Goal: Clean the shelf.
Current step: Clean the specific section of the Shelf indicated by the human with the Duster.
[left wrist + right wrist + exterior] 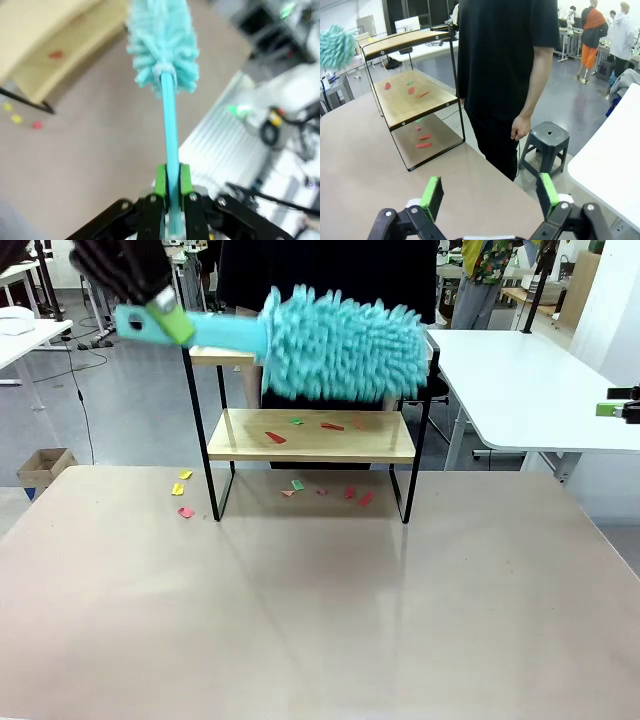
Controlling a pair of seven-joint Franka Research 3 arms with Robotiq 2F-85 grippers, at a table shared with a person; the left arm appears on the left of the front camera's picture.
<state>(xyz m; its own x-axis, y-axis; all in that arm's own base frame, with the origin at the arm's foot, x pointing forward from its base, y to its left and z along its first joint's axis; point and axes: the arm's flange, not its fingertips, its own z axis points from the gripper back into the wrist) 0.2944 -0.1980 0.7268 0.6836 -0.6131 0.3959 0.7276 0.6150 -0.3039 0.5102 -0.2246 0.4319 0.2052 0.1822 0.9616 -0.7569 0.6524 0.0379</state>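
The left gripper's (173, 176) green pads (160, 180) are pressed against both sides of a flat turquoise plastic handle at the bottom centre of the left wrist view, pinching it. The handle runs straight up the frame to the head of the fluffy turquoise microfibre duster (162, 42) at the top centre. In the front view the left gripper (150, 312) sits in the upper left. The duster (345, 345) stretches to the right across the upper centre, level with the top tier of the small two-tier rack of light wooden boards in a thin black metal frame (310, 448). In the right wrist view the duster's head (337, 46) hangs at the upper left edge, just clear of the rack's (412, 105) end rail.

The right gripper's (490, 196) green pads (433, 196) stand spread wide apart at the bottom of its own view, with nothing between them.

The rack stands at the far middle of the beige table (320, 620). Its lower board holds small paper scraps (275, 438), red ones and a green one. More red and green scraps (350, 493) lie on the table under the rack. Two yellow bits and a pink one (183, 490) lie to its left.

A person in a black shirt (505, 65) stands just behind the rack, one hand (520, 128) hanging down. A grey plastic stool (548, 139) stands beside them.

A small cardboard box (45, 468) sits on the floor at the left edge of the front view. What it holds cannot be made out.
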